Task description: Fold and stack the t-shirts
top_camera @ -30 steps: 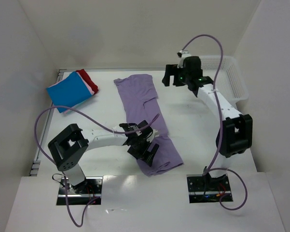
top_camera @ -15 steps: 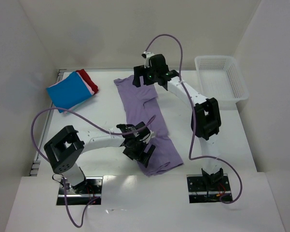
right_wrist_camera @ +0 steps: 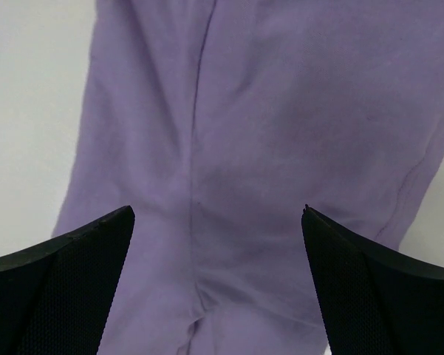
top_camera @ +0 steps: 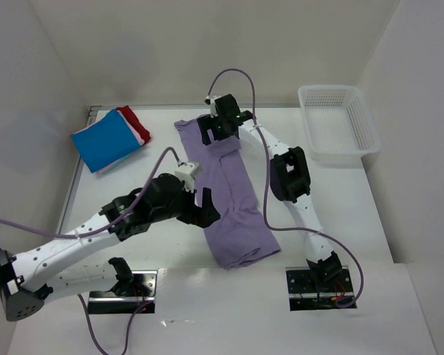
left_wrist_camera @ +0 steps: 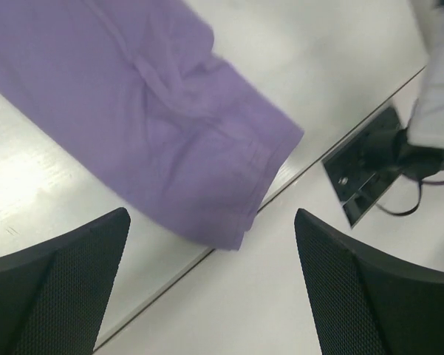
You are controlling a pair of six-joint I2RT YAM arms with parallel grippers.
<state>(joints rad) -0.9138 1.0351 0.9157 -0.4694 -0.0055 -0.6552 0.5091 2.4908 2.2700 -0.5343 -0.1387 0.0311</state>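
The lavender-purple t-shirt (top_camera: 229, 192) lies folded into a long strip down the middle of the table. It also shows in the left wrist view (left_wrist_camera: 155, 126) and fills the right wrist view (right_wrist_camera: 258, 148). My left gripper (top_camera: 205, 207) is open and empty, above the strip's left edge near its near end. My right gripper (top_camera: 216, 127) is open and empty, above the strip's far end. A folded stack with the bright blue shirt (top_camera: 107, 139) on top, and pink and red (top_camera: 137, 120) edges showing beneath, lies at the far left.
A white mesh basket (top_camera: 338, 122) stands at the far right of the table. The table's near edge (left_wrist_camera: 170, 281) runs just below the shirt's near end. The right arm's base plate (left_wrist_camera: 369, 177) is beyond that edge.
My right arm swung left from near the basket to above the shirt's far end. My left arm rose higher above the shirt.
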